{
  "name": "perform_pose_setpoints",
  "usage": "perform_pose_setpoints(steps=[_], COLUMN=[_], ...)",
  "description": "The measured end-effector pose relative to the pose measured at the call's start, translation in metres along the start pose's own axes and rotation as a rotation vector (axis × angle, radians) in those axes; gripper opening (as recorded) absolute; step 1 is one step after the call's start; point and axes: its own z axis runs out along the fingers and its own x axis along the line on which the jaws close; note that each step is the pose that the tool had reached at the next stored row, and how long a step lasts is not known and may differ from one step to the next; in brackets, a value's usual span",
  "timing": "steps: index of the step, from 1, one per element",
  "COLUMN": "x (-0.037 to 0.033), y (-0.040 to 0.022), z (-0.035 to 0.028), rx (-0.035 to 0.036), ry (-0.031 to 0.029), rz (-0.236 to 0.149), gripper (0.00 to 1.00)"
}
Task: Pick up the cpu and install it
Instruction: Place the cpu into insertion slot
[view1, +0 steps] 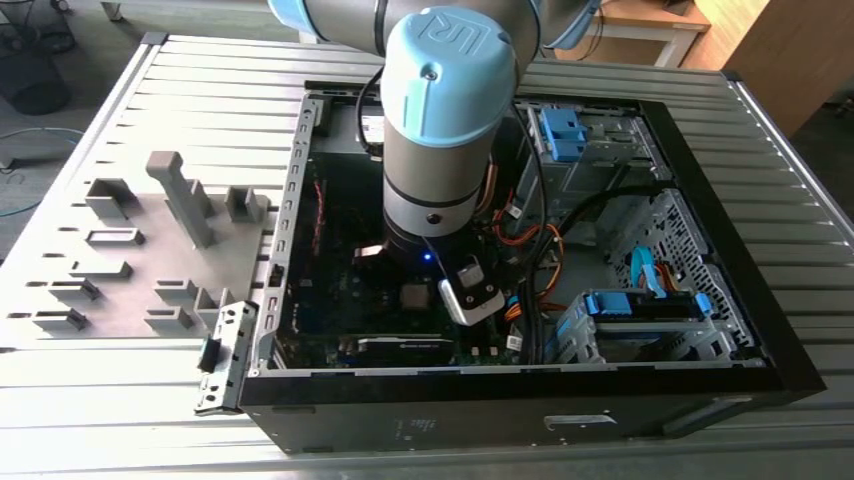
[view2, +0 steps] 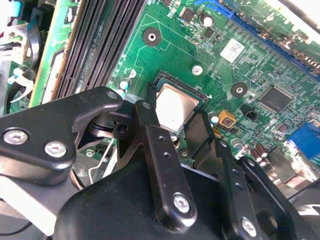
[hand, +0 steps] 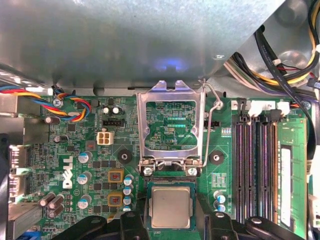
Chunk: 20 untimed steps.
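the arm (view1: 447, 130) points straight down, its gripper (hand: 172, 222) fingers spread apart.

The ribbed metal desk (view1: 787, 250) carries an open black computer case (view1: 534, 420), lying on its side from the middle toward 3 o'clock in the exterior view. Just beside it at 9 o'clock lies a flat grey holder plate (view1: 134, 215) with upright blocks (view1: 180, 195).

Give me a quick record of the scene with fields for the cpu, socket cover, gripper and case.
cpu: lying flat in the motherboard socket
socket cover: open, lever unlatched
gripper: low at the cpu, inside the case
case: open, lying on the slatted table
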Motion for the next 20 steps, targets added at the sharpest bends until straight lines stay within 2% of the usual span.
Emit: perform_pose_setpoints(steps=[17, 19, 20], x=[-0.0001, -0.0002, -0.0002], y=[0.0000, 0.0000, 0.0000], z=[0.0018, 0.0021, 0.0020], rx=[-0.0005, -0.0009, -0.0008], ry=[-0.0004, -0.0006, -0.0004], rz=[0.000, 0.000, 0.000], gripper=[0.47, 0.48, 0.53])
